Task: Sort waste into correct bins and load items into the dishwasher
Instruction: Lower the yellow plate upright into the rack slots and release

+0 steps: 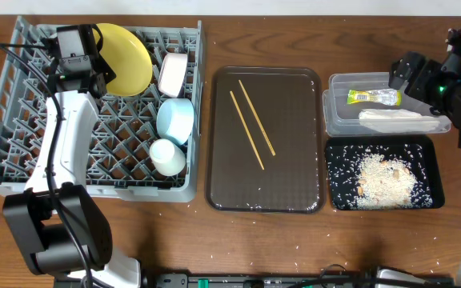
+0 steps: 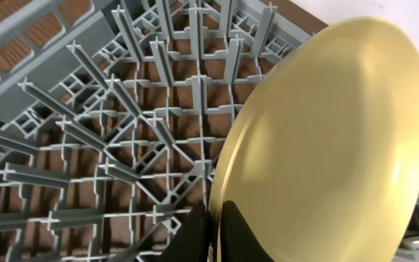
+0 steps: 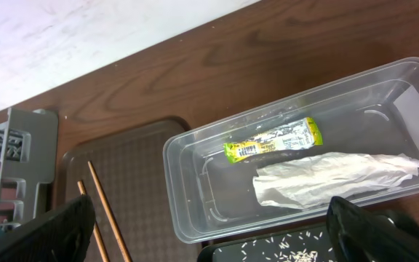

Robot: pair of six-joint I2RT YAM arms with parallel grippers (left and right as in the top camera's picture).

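Note:
My left gripper [image 2: 213, 233] is shut on the rim of the round yellow plate [image 1: 126, 56], which stands on edge in the grey dish rack [image 1: 22, 172]; the plate also fills the right of the left wrist view [image 2: 326, 145]. The white bowl [image 1: 173, 74], light blue bowl [image 1: 175, 120] and white cup [image 1: 167, 156] sit in the rack. Two chopsticks [image 1: 250, 124] lie on the brown tray [image 1: 294, 192]. The clear tub [image 3: 195, 211] holds the green-and-yellow wrapper [image 3: 271, 140] and the napkin [image 3: 326, 178]. Rice [image 1: 382, 182] lies in the black tray [image 1: 430, 152]. My right gripper [image 3: 217, 233] is open above the tub.
Loose rice grains are scattered in the black tray. The rack's corner [image 3: 20, 167] shows at the left of the right wrist view. The wooden table runs beyond the tub to a pale wall edge.

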